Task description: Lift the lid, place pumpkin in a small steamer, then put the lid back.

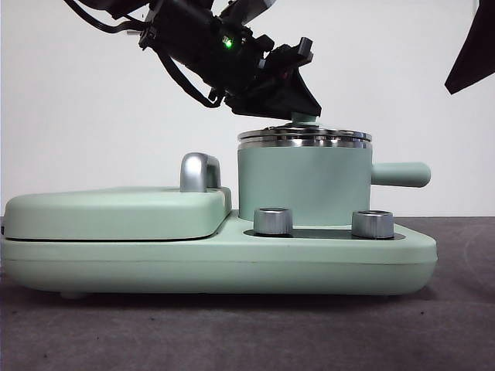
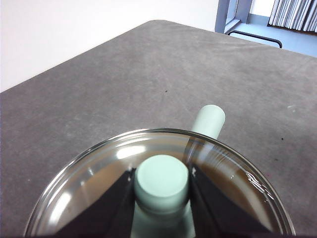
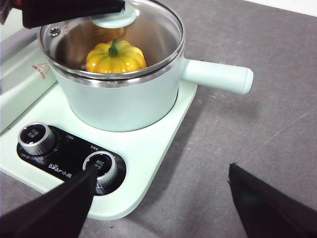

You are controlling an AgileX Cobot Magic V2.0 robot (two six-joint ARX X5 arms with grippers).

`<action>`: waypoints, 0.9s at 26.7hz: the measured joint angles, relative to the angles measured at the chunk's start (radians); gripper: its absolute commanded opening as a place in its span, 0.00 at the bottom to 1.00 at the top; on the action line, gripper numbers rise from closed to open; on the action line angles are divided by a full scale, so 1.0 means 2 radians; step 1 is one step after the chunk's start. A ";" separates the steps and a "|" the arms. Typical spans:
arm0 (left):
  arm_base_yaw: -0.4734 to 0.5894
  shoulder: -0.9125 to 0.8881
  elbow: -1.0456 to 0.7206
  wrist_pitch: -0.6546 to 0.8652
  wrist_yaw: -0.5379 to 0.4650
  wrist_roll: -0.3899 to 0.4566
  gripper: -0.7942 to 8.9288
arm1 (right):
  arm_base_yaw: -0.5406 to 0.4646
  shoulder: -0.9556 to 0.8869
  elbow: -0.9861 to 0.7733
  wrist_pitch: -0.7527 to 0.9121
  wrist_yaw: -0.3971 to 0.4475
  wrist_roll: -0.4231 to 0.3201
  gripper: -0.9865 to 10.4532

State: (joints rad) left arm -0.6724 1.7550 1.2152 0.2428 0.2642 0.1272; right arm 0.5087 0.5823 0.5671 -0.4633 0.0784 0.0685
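The small steamer stands on the right end of the mint-green base, its side handle pointing right. The lid lies on its steel rim. My left gripper comes down from the upper left and is shut on the lid's mint-green knob, one jaw on each side. Through the glass the pumpkin sits inside the steamer, stem up. My right gripper hangs open above the table, near the base's front right corner, holding nothing.
The wide grill unit's flat cover with a steel handle fills the left of the base. Two steel dials sit in front of the steamer. Dark grey table lies to the right. The right arm shows as a black tip.
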 measured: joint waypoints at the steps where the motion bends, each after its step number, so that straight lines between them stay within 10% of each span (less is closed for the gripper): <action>1: 0.000 0.000 -0.002 0.002 0.000 0.001 0.09 | 0.000 0.000 0.000 0.000 0.000 0.000 0.44; 24: 0.000 0.009 -0.023 0.059 0.001 0.004 0.09 | 0.000 0.000 0.000 -0.004 0.000 0.000 0.44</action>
State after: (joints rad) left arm -0.6716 1.7737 1.1694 0.3611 0.2668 0.1360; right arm 0.5087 0.5827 0.5671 -0.4713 0.0784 0.0685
